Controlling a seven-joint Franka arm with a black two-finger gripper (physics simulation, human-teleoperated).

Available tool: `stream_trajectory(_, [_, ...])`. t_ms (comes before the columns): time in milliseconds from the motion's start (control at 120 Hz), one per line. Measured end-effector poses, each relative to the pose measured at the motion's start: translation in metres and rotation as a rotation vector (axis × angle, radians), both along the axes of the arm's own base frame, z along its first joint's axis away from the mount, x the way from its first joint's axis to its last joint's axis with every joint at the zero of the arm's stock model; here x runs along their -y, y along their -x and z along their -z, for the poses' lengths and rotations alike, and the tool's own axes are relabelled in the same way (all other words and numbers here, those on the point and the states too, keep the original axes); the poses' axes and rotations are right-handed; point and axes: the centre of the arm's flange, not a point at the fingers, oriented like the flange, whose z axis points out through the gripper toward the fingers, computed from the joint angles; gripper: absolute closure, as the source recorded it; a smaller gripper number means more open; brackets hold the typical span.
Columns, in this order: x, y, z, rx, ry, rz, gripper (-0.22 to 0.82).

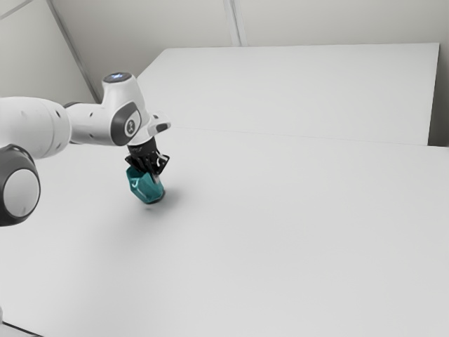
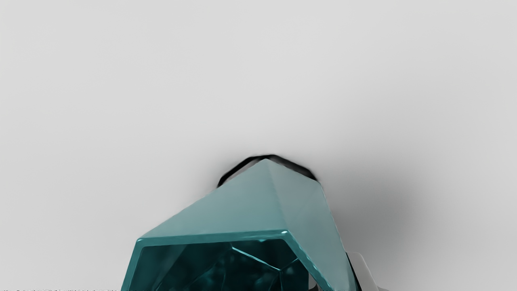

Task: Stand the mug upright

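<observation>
So the arm comes in from the exterior view's left, then there's the mug, tilted at the table: teal, chunky facets, shiny rim, pretty dark inside. Gripper's pinching its wall, one finger inside, one outside.

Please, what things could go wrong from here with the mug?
The mug leans, so if the gripper releases it now, it may tip over.

The gripper seems to pinch only one side wall, so the mug might swivel in the grip.

If lowered at this tilt, the edge of its base could catch the table first.
</observation>
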Motion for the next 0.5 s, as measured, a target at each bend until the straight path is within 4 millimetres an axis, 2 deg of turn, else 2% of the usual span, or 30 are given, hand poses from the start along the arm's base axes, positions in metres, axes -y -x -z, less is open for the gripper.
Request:
stream_trajectory(225, [-0.0003,-0.0004,0.0057,-0.007,-0.007,-0.034,0.77])
stream_trajectory(400, [0.0003,-0.0017,0.0072,-0.007,-0.003,-0.045,0.50])
stream_trajectory(500, [0.0005,-0.0020,0.0076,-0.007,-0.002,-0.049,0.39])
